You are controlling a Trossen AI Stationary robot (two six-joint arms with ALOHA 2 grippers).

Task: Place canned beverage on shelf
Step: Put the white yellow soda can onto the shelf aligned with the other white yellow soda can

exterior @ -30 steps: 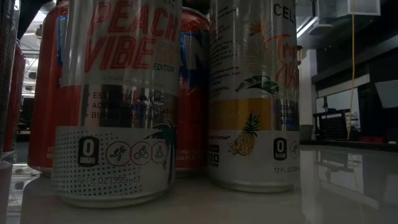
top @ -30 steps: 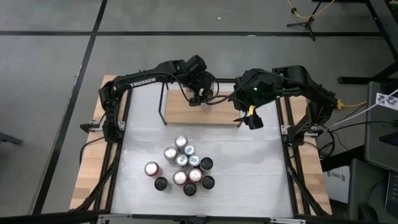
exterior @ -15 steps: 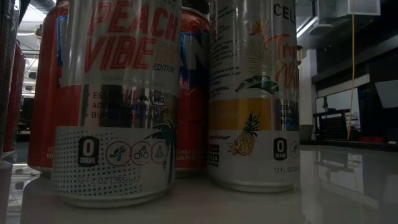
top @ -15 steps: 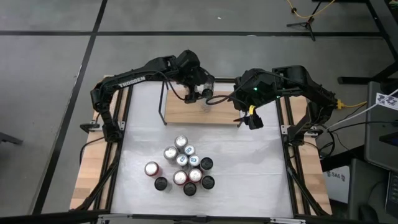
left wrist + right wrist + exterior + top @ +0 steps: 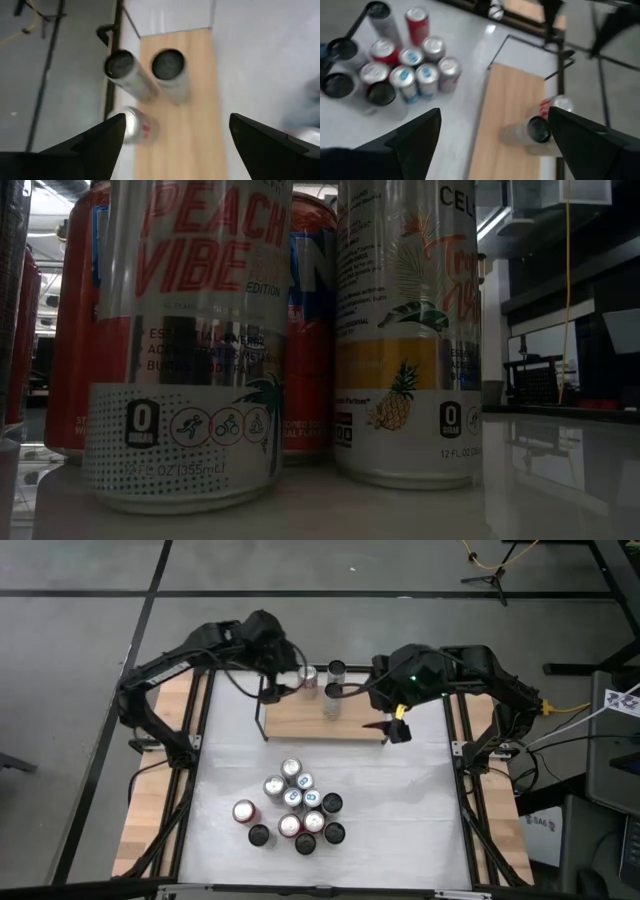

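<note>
The shelf, a light-wood board (image 5: 300, 722) with black rod uprights (image 5: 262, 708), stands at the table's far side. Three cans stand upright on it: a silver-and-red one (image 5: 308, 677) and two dark-topped ones (image 5: 336, 668) (image 5: 333, 692). They also show in the left wrist view (image 5: 132, 126) (image 5: 120, 65) (image 5: 168, 65). My left gripper (image 5: 288, 678) (image 5: 175, 120) is open and empty, just left of the cans. My right gripper (image 5: 392, 728) (image 5: 495, 117) is open and empty over the shelf's right end.
A cluster of several cans (image 5: 295, 805) stands on the white tabletop in the middle, nearer than the shelf, and fills the low view (image 5: 190, 340). Wooden side strips (image 5: 145, 810) run along the table's left and right edges.
My left gripper has drawn back from over the shelf's middle toward the table's left and far edges. The three cans it covered now stand in plain sight on the board. My right gripper has shifted slightly toward the left.
</note>
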